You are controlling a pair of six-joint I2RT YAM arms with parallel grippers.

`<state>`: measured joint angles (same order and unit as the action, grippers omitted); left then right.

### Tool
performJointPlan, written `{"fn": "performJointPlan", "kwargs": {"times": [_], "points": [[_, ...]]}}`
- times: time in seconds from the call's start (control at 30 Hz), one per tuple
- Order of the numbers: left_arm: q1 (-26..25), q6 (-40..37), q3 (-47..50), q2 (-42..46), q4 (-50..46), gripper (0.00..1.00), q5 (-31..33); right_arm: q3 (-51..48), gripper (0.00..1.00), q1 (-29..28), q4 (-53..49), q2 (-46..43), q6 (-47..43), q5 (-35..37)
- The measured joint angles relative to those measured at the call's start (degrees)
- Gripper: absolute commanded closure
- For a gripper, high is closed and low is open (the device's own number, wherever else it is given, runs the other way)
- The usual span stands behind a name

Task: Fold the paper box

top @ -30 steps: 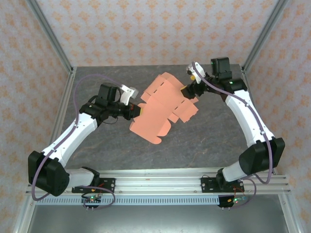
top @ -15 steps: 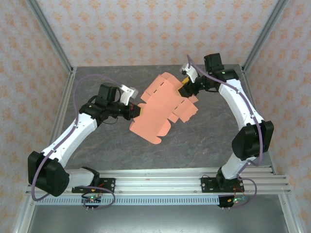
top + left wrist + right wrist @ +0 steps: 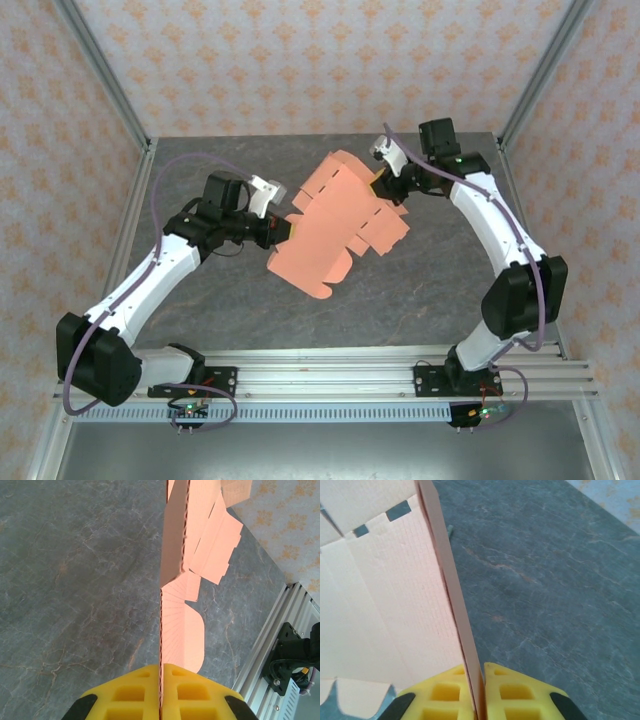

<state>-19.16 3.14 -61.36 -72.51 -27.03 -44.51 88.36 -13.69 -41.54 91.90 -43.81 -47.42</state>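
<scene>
Worktop (image 3: pixel 420 290) with the flat paper box (image 3: pixel 335 225) held above it, toward the far edge.
Open grey surface runs along the near edge and both sides; the left hand (image 3: pixel 283 230) pinches the sheet's left edge, the right hand (image 3: pixel 380 180) its far-right edge.

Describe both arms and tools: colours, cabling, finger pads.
The left arm and right arm have white link shells, black joints and black bases; a loose purple cable runs along each. The left tool and right tool have yellow moulded plastic fingers with rectangular recesses.
</scene>
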Motion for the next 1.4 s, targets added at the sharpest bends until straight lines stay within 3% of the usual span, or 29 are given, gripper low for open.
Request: {"fn": "performJointPlan", "kwargs": {"times": [0.13,0.3,0.4,0.5,0.63,0.8,1.0,1.17,1.3,1.4], "points": [[0.0,1.8,0.0,-0.3,0.2,1.0,0.0,-6.1,0.93,-4.1,7.1,-5.3,1.5,10.3],[0.0,5.2,0.0,-2.5,2.0,1.0,0.2,-13.9,0.95,-11.2,16.5,-11.1,3.1,28.9],[0.0,7.3,0.0,-4.0,3.2,1.0,0.5,-16.7,0.96,-15.5,20.7,-11.8,3.3,39.9],[0.0,8.6,0.0,-5.6,4.4,1.0,0.7,-17.1,0.97,-17.5,21.0,-11.6,4.2,45.9],[0.0,9.3,0.0,-8.2,5.8,1.0,1.1,-16.1,0.99,-17.6,17.4,-11.0,7.0,46.7],[0.0,10.4,0.0,-13.7,7.1,0.92,1.7,-12.8,1.0,-17.5,10.0,-7.6,11.8,45.0],[0.0,11.8,0.0,-21.4,10.0,0.67,5.4,-11.2,1.0,-17.0,1.1,-2.2,17.7,43.5],[-1.1,13.7,1.8,-20.7,11.4,0.48,17.9,-9.7,1.0,-16.0,-3.4,3.0,21.6,42.7],[-7.5,14.6,5.9,-12.6,11.9,0.49,32.8,-8.4,1.0,-15.0,-4.5,5.5,23.1,42.7],[-11.0,17.7,7.9,-9.8,17.7,0.63,31.1,-8.0,1.0,-14.6,-4.9,6.4,23.5,42.7]]}}
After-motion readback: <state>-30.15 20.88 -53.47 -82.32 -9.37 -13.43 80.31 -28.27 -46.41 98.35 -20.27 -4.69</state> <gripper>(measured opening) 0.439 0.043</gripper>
